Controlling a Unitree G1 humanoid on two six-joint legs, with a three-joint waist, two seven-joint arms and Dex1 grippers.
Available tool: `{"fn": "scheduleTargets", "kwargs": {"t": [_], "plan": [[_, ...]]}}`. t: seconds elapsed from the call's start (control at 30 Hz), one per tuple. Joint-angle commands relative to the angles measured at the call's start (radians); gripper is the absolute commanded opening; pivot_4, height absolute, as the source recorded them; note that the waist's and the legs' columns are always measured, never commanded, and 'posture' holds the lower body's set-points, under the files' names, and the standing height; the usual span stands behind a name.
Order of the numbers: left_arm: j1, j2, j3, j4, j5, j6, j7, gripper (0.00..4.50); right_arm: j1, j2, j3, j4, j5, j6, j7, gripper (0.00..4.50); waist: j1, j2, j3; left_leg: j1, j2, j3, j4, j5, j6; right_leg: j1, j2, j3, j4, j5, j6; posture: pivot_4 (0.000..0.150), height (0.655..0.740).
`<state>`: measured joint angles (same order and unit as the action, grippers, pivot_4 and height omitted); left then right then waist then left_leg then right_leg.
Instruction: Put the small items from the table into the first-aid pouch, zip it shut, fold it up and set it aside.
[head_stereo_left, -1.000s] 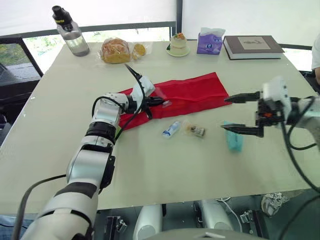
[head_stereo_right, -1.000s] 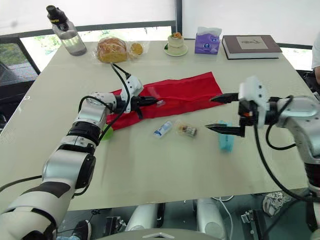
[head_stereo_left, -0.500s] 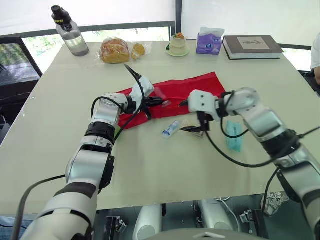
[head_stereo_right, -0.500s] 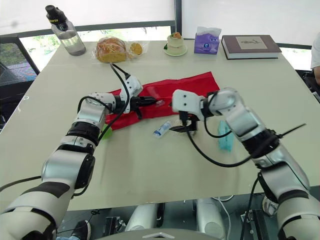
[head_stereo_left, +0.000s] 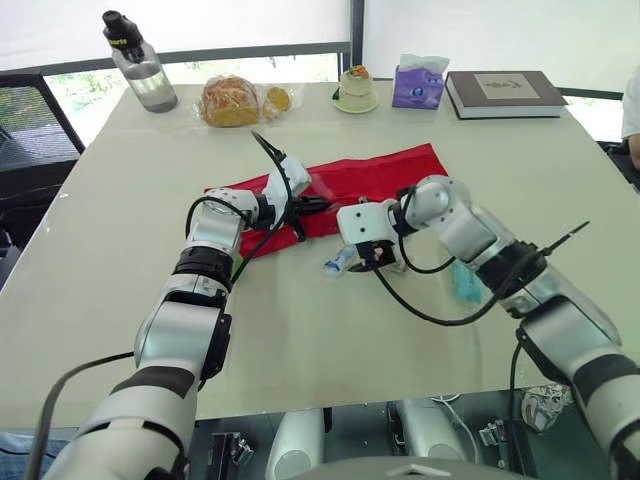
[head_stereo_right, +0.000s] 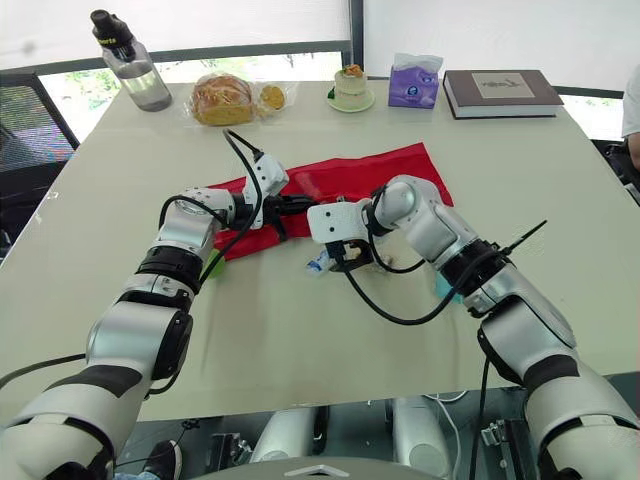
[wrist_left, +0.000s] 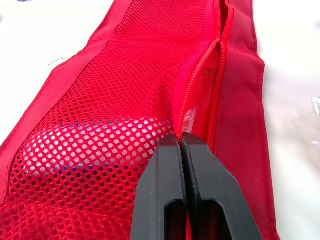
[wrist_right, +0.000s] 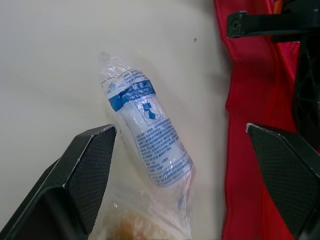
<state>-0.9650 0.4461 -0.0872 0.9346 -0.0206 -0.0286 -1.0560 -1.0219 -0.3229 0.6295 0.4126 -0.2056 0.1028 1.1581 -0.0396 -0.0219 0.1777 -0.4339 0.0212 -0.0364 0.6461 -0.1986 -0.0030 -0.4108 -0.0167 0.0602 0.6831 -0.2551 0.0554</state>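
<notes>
1 red pouch (head_stereo_left: 390, 172) lies unzipped on the table (head_stereo_left: 300, 335), its zipper edge pinched in the left gripper (wrist_left: 181, 142). Just beside it, the right gripper (wrist_right: 181, 132) gapes wide over 1 wrapped bandage roll (wrist_right: 145, 116), which touches 1 clear packet (wrist_right: 131, 231). 1 teal pack (head_stereo_left: 464, 284) lies farther right.

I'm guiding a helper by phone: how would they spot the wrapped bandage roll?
Find the long red fabric pouch on the beige table. Just off its near edge lies a small white roll in clear plastic. Its blue printing sets it apart from the brownish packet beside it.
</notes>
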Motion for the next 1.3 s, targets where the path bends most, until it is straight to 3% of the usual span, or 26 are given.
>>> {"fn": "scheduleTargets", "kwargs": {"t": [0.03, 0.13, 0.23, 0.3, 0.43, 0.63, 0.97, 1.3], "plan": [[-0.011, 0.009, 0.018, -0.013, -0.008, -0.014, 0.006, 0.0, -0.002, 0.005, -0.007, 0.02, -0.026, -0.031, -0.007, 4.43, 0.0, 0.0, 0.0, 0.0, 0.0, 0.0, 0.0, 0.0, 0.0, 0.0, 0.0, 0.0, 0.0, 0.0, 0.0, 0.15, 0.74], [-0.009, 0.014, 0.019, -0.008, -0.008, -0.016, 0.008, 0.0, -0.005, 0.002, -0.02, 0.039, -0.046, -0.062, -0.022, 3.75, -0.001, 0.0, 0.0, 0.0, 0.0, 0.0, 0.0, 0.0, 0.0, 0.0, 0.0, 0.0, 0.0, 0.0, 0.0, 0.15, 0.74], [-0.014, 0.017, 0.023, -0.002, -0.009, -0.015, 0.013, 0.0, -0.006, -0.006, -0.032, 0.041, -0.048, -0.073, -0.014, 2.35, -0.002, 0.0, 0.0, 0.0, 0.0, 0.0, 0.0, 0.0, 0.0, 0.0, 0.0, 0.0, 0.001, 0.0, 0.0, 0.15, 0.74], [-0.018, 0.018, 0.025, 0.002, -0.01, -0.015, 0.015, 0.0, 0.0, -0.011, -0.047, 0.019, -0.034, -0.054, 0.004, 1.78, -0.002, 0.0, 0.0, 0.0, 0.0, 0.0, 0.0, 0.0, 0.0, 0.0, 0.0, 0.0, 0.001, 0.0, 0.0, 0.15, 0.74], [-0.02, 0.015, 0.025, 0.007, -0.011, -0.018, 0.016, 0.0, 0.011, 0.0, -0.093, -0.057, 0.013, 0.06, 0.032, 0.04, -0.002, 0.0, 0.0, 0.0, 0.0, 0.0, 0.0, 0.0, 0.0, 0.0, 0.0, 0.0, 0.001, 0.0, 0.0, 0.15, 0.74], [-0.021, 0.005, 0.025, 0.01, -0.011, -0.02, 0.016, 0.0, -0.019, -0.014, -0.181, -0.118, 0.022, 0.258, -0.023, 0.02, -0.001, 0.0, 0.0, 0.0, 0.0, -0.001, 0.0, 0.0, 0.0, 0.0, 0.0, -0.001, 0.002, 0.0, 0.0, 0.15, 0.74], [-0.018, -0.024, 0.032, -0.031, -0.034, 0.01, 0.011, 0.0, 0.025, -0.084, -0.254, -0.064, -0.026, 0.472, -0.198, 0.02, 0.0, 0.0, 0.0, 0.0, -0.001, 0.0, 0.0, 0.0, 0.0, 0.0, -0.001, 0.0, 0.002, 0.0, 0.0, 0.15, 0.74], [0.025, -0.065, 0.028, -0.147, -0.058, 0.084, 0.005, 0.0, 0.098, -0.011, -0.315, -0.089, -0.037, 0.659, -0.439, 0.02, -0.002, 0.0, 0.0, 0.0, -0.001, 0.0, 0.0, 0.0, 0.0, -0.001, -0.001, 0.0, 0.003, 0.0, 0.0, 0.15, 0.74]]}}
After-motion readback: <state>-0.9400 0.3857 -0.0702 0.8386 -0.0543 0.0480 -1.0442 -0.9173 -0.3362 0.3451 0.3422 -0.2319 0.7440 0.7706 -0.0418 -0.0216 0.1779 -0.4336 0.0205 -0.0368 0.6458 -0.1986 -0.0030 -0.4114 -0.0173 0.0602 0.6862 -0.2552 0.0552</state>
